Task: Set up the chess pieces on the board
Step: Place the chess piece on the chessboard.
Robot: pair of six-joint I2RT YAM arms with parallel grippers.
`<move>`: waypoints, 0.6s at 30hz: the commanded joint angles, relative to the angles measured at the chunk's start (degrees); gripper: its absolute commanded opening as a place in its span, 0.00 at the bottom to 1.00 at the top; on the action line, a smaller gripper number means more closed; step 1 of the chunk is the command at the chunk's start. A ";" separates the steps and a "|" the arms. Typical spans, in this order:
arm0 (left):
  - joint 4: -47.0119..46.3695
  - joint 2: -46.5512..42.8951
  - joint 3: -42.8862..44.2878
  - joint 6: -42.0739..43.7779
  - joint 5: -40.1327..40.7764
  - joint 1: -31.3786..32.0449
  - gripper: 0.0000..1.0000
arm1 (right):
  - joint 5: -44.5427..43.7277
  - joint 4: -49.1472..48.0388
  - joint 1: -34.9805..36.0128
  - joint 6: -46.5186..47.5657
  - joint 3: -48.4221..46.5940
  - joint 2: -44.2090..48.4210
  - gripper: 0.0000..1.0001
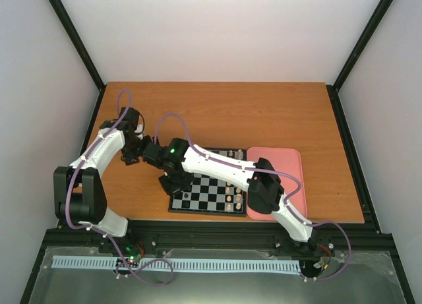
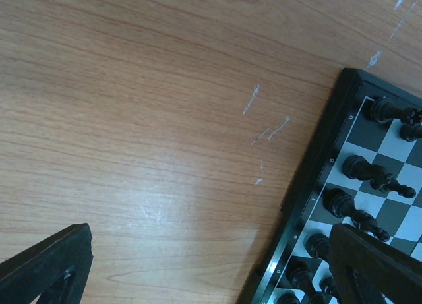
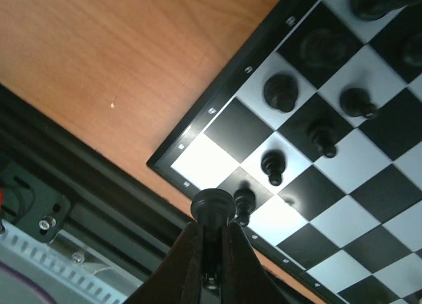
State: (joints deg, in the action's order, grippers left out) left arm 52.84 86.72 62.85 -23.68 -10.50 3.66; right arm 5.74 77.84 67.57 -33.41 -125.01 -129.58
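Right gripper (image 3: 211,241) is clenched on a black chess piece (image 3: 212,204), holding it over the near-left corner of the board (image 3: 227,122), just beside a standing black pawn (image 3: 244,200). More black pieces (image 2: 359,167) line the board's left side. Left gripper (image 2: 211,271) hangs spread wide and grasping nothing over the wooden table (image 2: 145,119), just left of the board.

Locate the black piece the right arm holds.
Right wrist view: the black piece is pinched in the right fingers above the board's near-left corner, beside a pawn.
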 commanded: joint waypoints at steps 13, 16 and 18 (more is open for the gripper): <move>-0.06 -2.74 0.30 -0.47 -1.02 0.41 1.00 | 6.20 -2.32 0.04 1.71 0.38 -4.58 0.03; -0.08 -2.71 0.34 -0.40 -1.04 0.41 1.00 | 6.75 -3.10 -0.88 1.92 1.78 -4.89 0.03; -0.10 -2.73 0.30 -0.42 -1.02 0.39 1.00 | 6.96 -3.05 -1.11 2.11 1.71 -5.23 0.03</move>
State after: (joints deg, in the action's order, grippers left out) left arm 52.82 85.56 62.83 -23.70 -10.96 3.68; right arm 11.57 75.55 67.57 -32.12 -123.63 -133.58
